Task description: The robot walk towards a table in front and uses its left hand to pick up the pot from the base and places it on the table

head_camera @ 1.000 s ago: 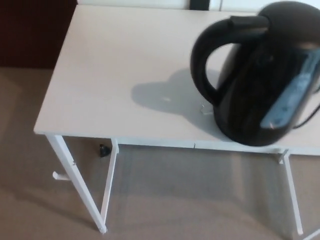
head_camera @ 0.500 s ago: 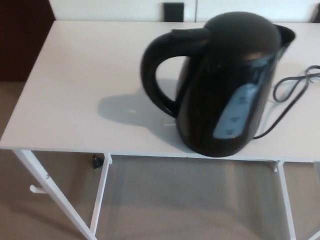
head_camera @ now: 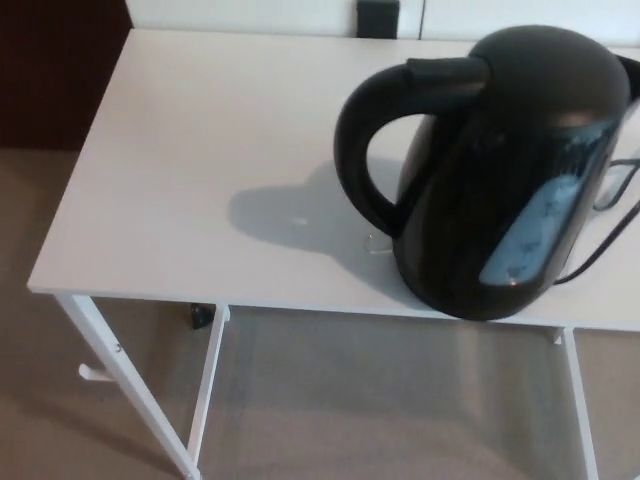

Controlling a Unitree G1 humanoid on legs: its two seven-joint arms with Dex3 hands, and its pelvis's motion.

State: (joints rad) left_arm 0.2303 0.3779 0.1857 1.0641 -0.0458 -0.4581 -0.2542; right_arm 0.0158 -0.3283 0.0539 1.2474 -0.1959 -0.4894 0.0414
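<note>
Pot [head_camera: 500, 170], a glossy black electric kettle, stands upright at the right of the frame on a white table [head_camera: 200, 170]. Its handle [head_camera: 350, 150] curves toward the centre, and a dark cord [head_camera: 610, 235] trails off the right edge. Neither robot hand shows, so their state cannot be told. Lifting and placing both appear not yet begun.
</note>
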